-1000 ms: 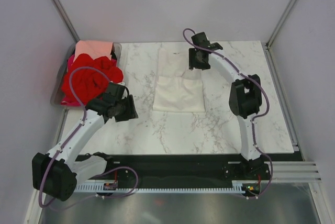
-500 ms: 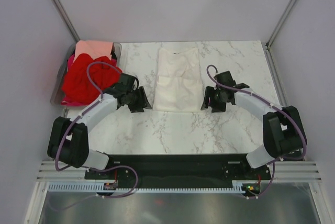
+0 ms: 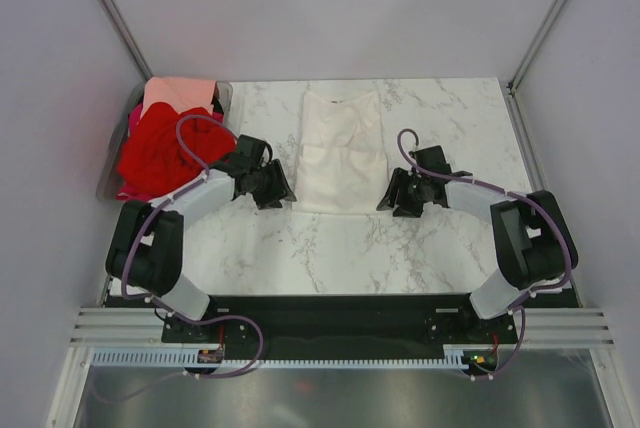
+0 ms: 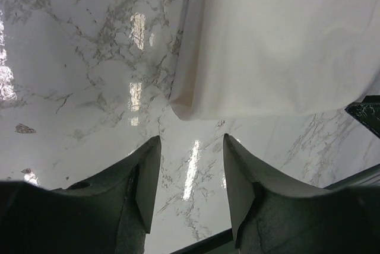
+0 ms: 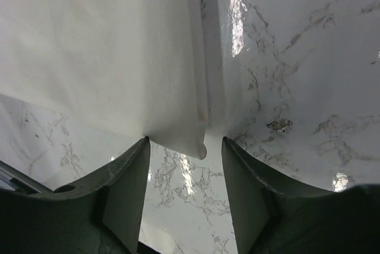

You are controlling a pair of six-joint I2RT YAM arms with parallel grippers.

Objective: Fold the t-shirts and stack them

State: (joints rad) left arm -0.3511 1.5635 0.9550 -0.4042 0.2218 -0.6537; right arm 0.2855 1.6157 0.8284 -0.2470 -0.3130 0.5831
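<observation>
I see both arms have edged inward since half a second ago, so my left gripper [image 4: 190, 141] and right gripper [image 5: 184, 141], fingers apart, each have a near corner of the cream t-shirt [image 3: 342, 153] just ahead.

Bright, even light from overhead. White glare streaks on marble table [image 4: 138, 28] in both my wrist views; shadows faint.

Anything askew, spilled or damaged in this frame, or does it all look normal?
Nothing stands out. The cream t-shirt lies flat and folded lengthwise on the table, edges straight, with the left pincer and right pincer open at its near corners. The red tees heap above the bin rim, but none lies on the table.
</observation>
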